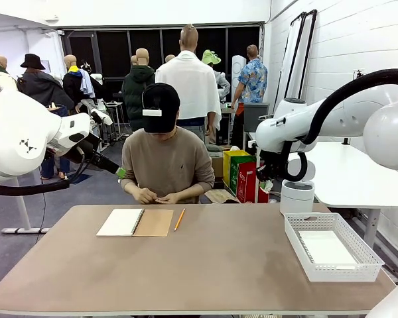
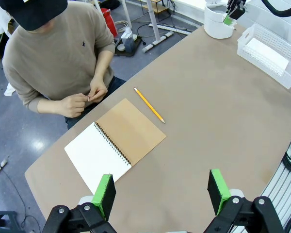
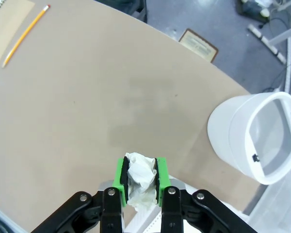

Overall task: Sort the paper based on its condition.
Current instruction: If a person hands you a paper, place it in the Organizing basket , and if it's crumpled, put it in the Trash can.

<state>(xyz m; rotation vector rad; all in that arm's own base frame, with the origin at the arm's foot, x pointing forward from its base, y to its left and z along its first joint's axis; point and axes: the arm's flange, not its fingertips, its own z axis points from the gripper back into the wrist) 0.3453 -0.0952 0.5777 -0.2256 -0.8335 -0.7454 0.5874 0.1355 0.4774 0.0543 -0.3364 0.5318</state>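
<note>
A crumpled wad of white paper [image 3: 140, 178] sits between the green pads of my right gripper [image 3: 139, 171], which is shut on it. That gripper [image 1: 268, 180] hangs at the table's far right, close beside a white round bin [image 3: 256, 136]; the left wrist view shows it [image 2: 231, 11] above the bin's [image 2: 218, 23] rim. A flat white sheet of paper [image 1: 327, 249] lies in the white lattice basket [image 1: 298, 244] at the right. My left gripper [image 2: 160, 188] is open and holds nothing, high above the table's left side.
An open spiral notebook [image 1: 134, 222] with a brown cover and a yellow pencil [image 1: 179, 219] lie at the far middle. The person sits behind them, both hands [image 1: 156, 197] together at the table edge. Bare tabletop [image 1: 205, 265] spreads across the middle.
</note>
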